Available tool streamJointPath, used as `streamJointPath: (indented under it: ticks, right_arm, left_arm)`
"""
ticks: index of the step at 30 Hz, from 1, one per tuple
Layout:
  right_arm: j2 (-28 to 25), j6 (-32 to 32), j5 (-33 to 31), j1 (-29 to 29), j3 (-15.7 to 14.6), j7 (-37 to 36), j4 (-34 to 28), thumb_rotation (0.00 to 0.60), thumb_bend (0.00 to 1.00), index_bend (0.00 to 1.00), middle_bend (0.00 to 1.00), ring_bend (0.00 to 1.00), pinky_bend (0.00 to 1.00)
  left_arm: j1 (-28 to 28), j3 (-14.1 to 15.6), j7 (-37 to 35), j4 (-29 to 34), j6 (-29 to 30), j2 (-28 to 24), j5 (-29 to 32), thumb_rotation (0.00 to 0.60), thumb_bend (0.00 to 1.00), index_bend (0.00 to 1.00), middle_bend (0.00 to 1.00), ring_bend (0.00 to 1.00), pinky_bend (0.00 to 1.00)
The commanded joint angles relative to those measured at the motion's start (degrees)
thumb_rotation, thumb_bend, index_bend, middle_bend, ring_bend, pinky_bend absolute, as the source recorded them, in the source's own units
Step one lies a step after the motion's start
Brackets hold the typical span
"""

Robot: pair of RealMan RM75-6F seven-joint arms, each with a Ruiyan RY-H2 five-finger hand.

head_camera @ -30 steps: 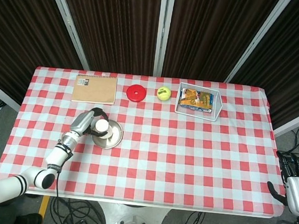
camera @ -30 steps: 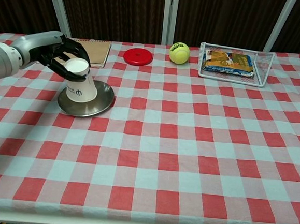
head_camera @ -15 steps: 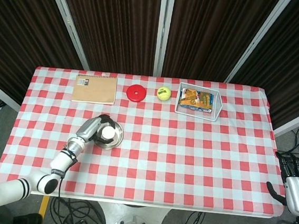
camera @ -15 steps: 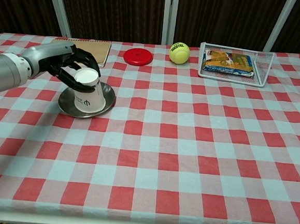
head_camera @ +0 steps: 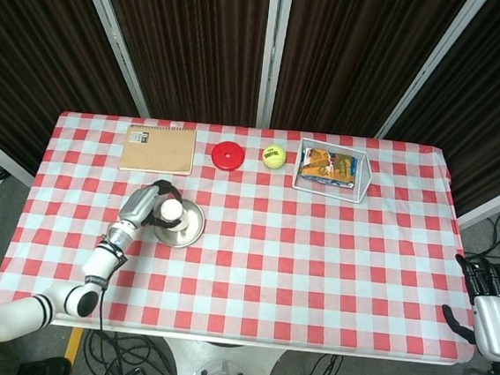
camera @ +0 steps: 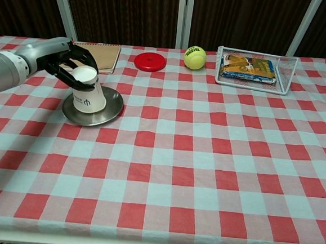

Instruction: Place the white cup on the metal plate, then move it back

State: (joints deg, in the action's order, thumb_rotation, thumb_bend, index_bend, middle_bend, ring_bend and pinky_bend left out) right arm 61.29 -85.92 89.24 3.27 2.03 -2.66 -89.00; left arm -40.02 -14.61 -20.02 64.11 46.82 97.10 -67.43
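Note:
The white cup (camera: pixel 88 93) stands on the metal plate (camera: pixel 110 111) at the table's left, wider end down and leaning a little left. My left hand (camera: pixel 63 62) grips its upper part, fingers curled around it from the left. From the head camera the cup (head_camera: pixel 171 209) shows as a white disc over the plate (head_camera: pixel 191 229), with the left hand (head_camera: pixel 146 203) beside it. My right hand (head_camera: pixel 489 304) hangs off the table's right front corner, fingers apart and holding nothing.
Along the far edge lie a brown notebook (camera: pixel 103 55), a red disc (camera: pixel 150 60), a yellow tennis ball (camera: pixel 194 57) and a wire basket (camera: pixel 285 72) with packets in it. Red-checked cloth covers the table (camera: pixel 205 159).
Half a second ago my left hand and the cup sat lower and further right over the plate, the cup more upright. Both are back to the left, the cup leaning a little more.

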Motion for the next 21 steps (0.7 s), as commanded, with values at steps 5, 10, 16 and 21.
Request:
streamJointPath:
  ticks: [5, 10, 16, 21]
  right_arm:
    - [0.0, 0.1, 0.1, 0.0, -0.2, 0.0, 0.1, 0.600, 0.22, 0.01, 0.17, 0.00, 0.10]
    - [-0.2, -0.6, 0.1, -0.4, -0.2, 0.2, -0.2, 0.600, 0.22, 0.01, 0.17, 0.00, 0.10]
    - [0.0, -0.7, 0.1, -0.7, -0.4, -0.2, 0.1, 0.600, 0.22, 0.01, 0.17, 0.00, 0.10]
    - [0.4, -0.3, 0.2, -0.5, -0.5, -0.6, 0.7, 0.600, 0.22, 0.01, 0.17, 0.00, 0.10]
  left_arm:
    - [0.3, 2.3, -1.9, 5.1, -1.1, -2.0, -3.3, 0.600, 0.35, 0.50, 0.31, 0.13, 0.20]
    - [-0.7, 1.2, -0.5, 2.0, -1.4, -1.0, -1.9, 0.600, 0.35, 0.50, 0.31, 0.13, 0.18]
    - [-1.1, -0.8, 2.4, -2.9, -1.9, 0.7, 2.9, 0.600, 0.36, 0.50, 0.31, 0.13, 0.18]
    - [-0.1, 0.1, 1.2, 1.8, -1.8, -1.0, 1.5, 0.600, 0.36, 0.50, 0.31, 0.13, 0.18]
